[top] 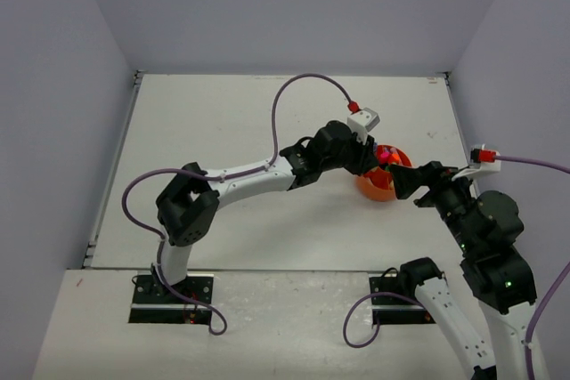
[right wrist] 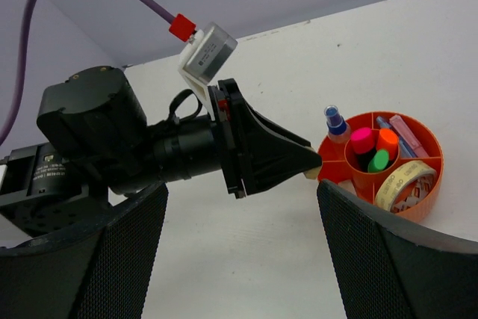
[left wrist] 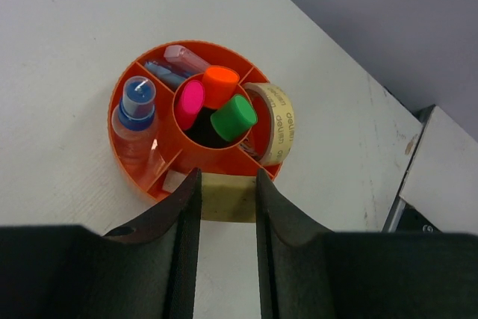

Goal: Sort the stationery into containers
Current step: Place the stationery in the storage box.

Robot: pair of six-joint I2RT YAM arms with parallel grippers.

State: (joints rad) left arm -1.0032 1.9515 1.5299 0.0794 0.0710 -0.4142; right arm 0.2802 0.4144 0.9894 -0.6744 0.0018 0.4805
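the left pincer (left wrist: 228, 178) sits closest, its jaws drawn in to a narrow gap and clamped on a small tan block (left wrist: 228, 205). it holds the block right at the six o'clock edge of the orange pot (left wrist: 196, 44), touching or just over the rim; i can't tell which.

the sorting looks nearly finished to me. the pot stands on the white counter (left wrist: 75, 20), and most of its pockets are filled. in the overhead view i see no loose stationery lying about. what seems left is to drop the block into the near pocket and let go.

the count:
- three dark highlighters stand upright in the centre well: one pink-capped (left wrist: 190, 100), one orange-capped (left wrist: 220, 84) and one green-capped (left wrist: 234, 117).
- one blue pen (left wrist: 166, 74) and one pastel pink highlighter (left wrist: 187, 57) lie together in the twelve o'clock pocket.
- one small blue-capped bottle (left wrist: 137, 110) is at nine o'clock.
- one tan tape roll (left wrist: 278, 121) stands on edge at three o'clock.
- one block is in the grip.
- there is one pot.

the right pincer (right wrist: 240, 214) hangs well above the pot's height and some way off, jaws spread wide and holding nothing.
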